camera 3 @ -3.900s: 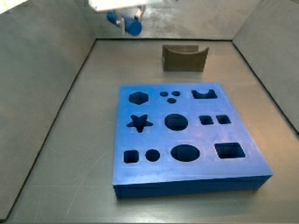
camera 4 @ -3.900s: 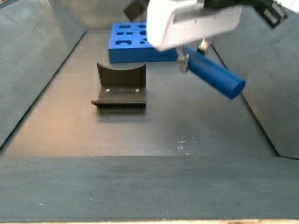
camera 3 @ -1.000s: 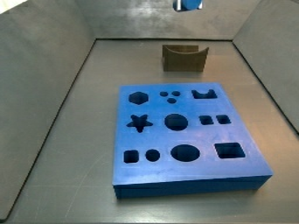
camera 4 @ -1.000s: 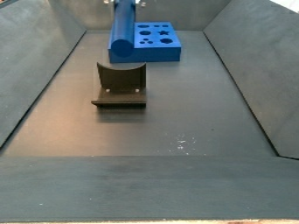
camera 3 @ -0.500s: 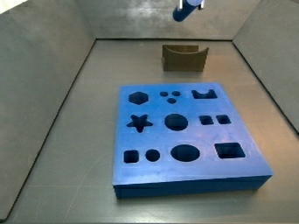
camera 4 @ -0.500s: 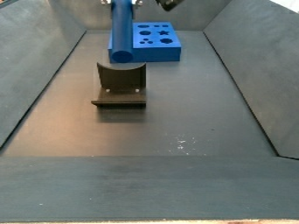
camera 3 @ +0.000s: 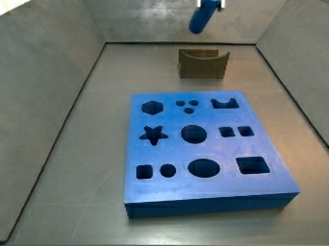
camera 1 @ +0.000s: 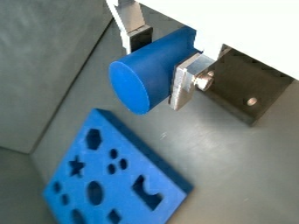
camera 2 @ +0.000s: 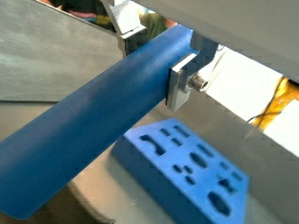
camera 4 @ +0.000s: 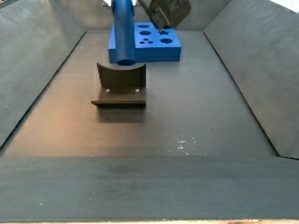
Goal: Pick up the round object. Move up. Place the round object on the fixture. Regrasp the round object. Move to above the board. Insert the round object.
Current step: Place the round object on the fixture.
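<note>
My gripper (camera 1: 158, 57) is shut on the round object (camera 1: 149, 72), a smooth blue peg held near one end between the silver fingers (camera 1: 184, 80). Only part of the peg's length shows in a wrist view (camera 2: 111, 122). In both side views the peg (camera 3: 203, 16) (camera 4: 121, 31) hangs high over the far end of the floor, tilted, with its lower end above the olive-brown fixture (camera 3: 202, 63) (camera 4: 121, 86). The blue board (camera 3: 206, 144) (camera 4: 156, 42) with shaped holes lies flat beyond the fixture. The gripper body is mostly cut off in the side views.
Grey sloping walls (camera 3: 64, 58) enclose the dark floor (camera 4: 176, 131) on both sides. The fixture (camera 1: 251, 87) and the board (camera 1: 111, 184) both lie below the gripper in a wrist view.
The peg has come down a little toward the fixture, still held. A dark part of the gripper has entered the top of a side view.
</note>
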